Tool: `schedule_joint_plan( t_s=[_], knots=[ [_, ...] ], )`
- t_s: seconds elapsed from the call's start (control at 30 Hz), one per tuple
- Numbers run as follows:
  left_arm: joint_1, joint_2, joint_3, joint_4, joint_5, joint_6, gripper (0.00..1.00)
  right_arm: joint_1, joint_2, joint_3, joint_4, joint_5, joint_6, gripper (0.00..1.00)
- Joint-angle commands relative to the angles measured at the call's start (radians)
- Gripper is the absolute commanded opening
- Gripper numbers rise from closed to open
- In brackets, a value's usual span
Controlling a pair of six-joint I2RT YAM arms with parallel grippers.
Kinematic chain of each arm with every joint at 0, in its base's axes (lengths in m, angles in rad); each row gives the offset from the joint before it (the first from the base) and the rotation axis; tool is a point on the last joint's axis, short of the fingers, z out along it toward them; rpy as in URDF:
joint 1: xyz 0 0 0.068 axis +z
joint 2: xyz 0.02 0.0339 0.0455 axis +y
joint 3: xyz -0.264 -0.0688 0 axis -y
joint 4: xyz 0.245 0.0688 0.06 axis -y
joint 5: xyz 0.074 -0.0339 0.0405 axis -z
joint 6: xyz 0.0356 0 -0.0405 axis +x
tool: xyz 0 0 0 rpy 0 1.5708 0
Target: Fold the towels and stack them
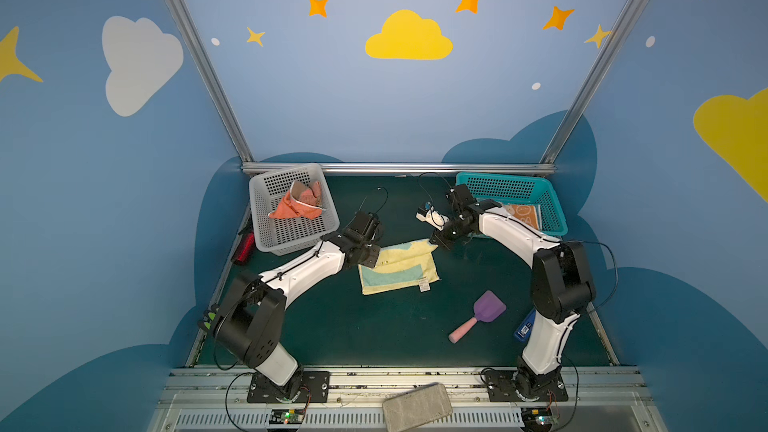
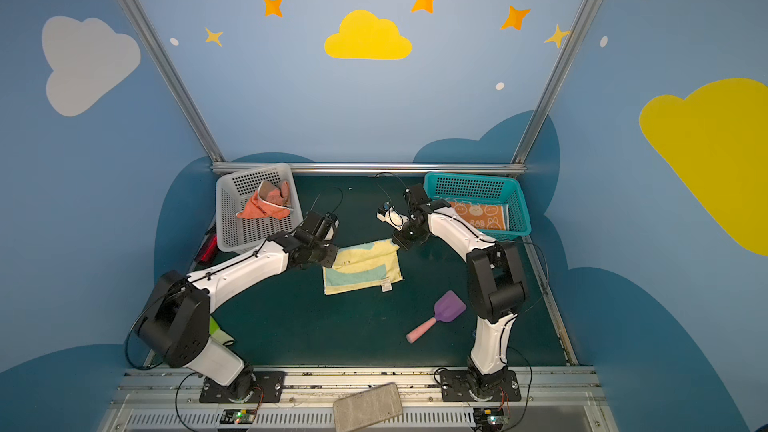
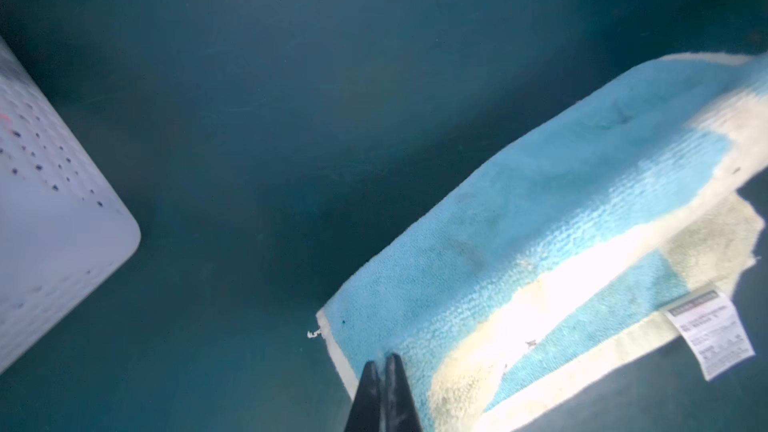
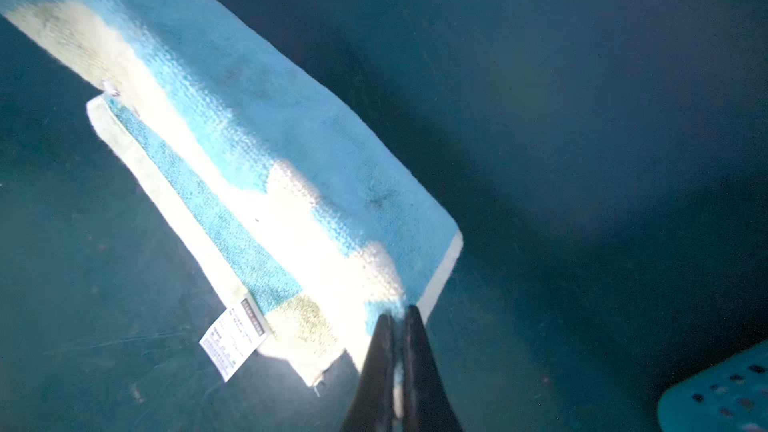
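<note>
Pinching the striped towel (image 1: 399,270) at mid-mat, my left gripper (image 3: 382,361) and right gripper (image 4: 398,313) are both clamped on its far corners, mid-fold. Next, I judge, that edge must travel evenly over the near hem. A salmon towel (image 1: 297,205) lies crumpled in the grey basket (image 1: 259,218), an orange rabbit towel (image 2: 478,214) flat in the teal basket (image 1: 555,209); the purple scoop (image 1: 486,309) sits near, not blocking

Centre: pale yellow-blue striped towel (image 1: 399,270), partly folded, white label at near right corner. Far left: crumpled salmon towel (image 1: 291,207) in grey basket (image 1: 266,184). Far right: orange rabbit-print towel (image 2: 478,214), folded flat in teal basket (image 2: 469,187).
</note>
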Motion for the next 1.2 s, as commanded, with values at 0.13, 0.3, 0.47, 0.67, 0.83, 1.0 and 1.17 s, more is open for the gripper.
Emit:
schedule_joint_plan(
  t_s=[0.13, 0.3, 0.47, 0.67, 0.83, 1.0, 1.17],
  knots=[
    [-0.034, -0.074, -0.082, -0.020, -0.052, -0.098, 0.04, 0.027, -0.095, -0.149, -0.024, -0.008, 0.128, 0.00],
    [-0.083, -0.080, -0.146, 0.002, -0.043, -0.163, 0.04, 0.049, -0.119, -0.203, -0.036, 0.012, 0.169, 0.00],
    [-0.125, -0.057, -0.188, 0.037, -0.053, -0.208, 0.04, 0.072, -0.087, -0.198, -0.097, 0.042, 0.214, 0.00],
    [-0.169, -0.016, -0.204, 0.023, -0.104, -0.225, 0.07, 0.084, -0.055, -0.204, -0.143, 0.063, 0.258, 0.04],
    [-0.187, -0.051, -0.235, 0.007, -0.109, -0.242, 0.24, 0.085, -0.130, -0.240, -0.134, 0.049, 0.284, 0.36],
    [-0.212, -0.166, -0.275, -0.001, -0.138, -0.246, 0.59, 0.084, -0.255, -0.274, -0.092, 0.180, 0.365, 0.46],
    [-0.212, -0.282, -0.291, 0.030, -0.164, -0.257, 0.72, 0.066, -0.351, -0.283, -0.002, 0.128, 0.509, 0.60]
  ],
)
